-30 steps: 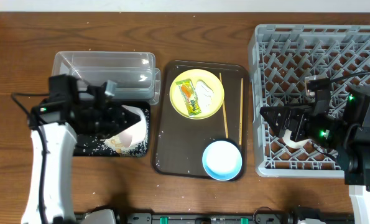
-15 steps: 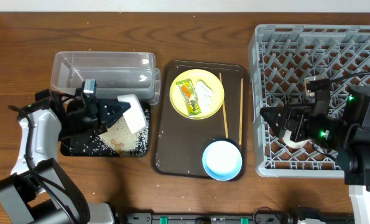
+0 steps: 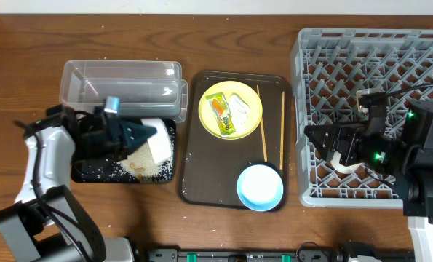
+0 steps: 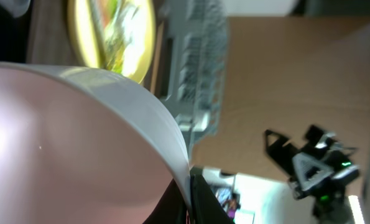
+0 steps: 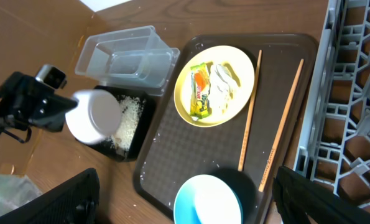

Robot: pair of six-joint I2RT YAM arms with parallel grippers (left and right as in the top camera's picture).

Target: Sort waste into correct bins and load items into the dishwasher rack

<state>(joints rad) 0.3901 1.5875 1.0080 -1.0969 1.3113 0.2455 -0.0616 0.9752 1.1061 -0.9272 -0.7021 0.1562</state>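
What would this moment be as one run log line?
left claw: holds pink bowl tipped over black tray | rice: in tray | right claw: over rack, grip unclear | plate, blue bowl, chopsticks: on brown tray

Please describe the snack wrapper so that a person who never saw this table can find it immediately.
Start at the dark brown serving tray in the middle of the table, and look at the round yellow plate at its far end. The snack wrapper lies on the left half of that plate. It is the green-and-orange strip, while the tissue beside it is crumpled and plain white.
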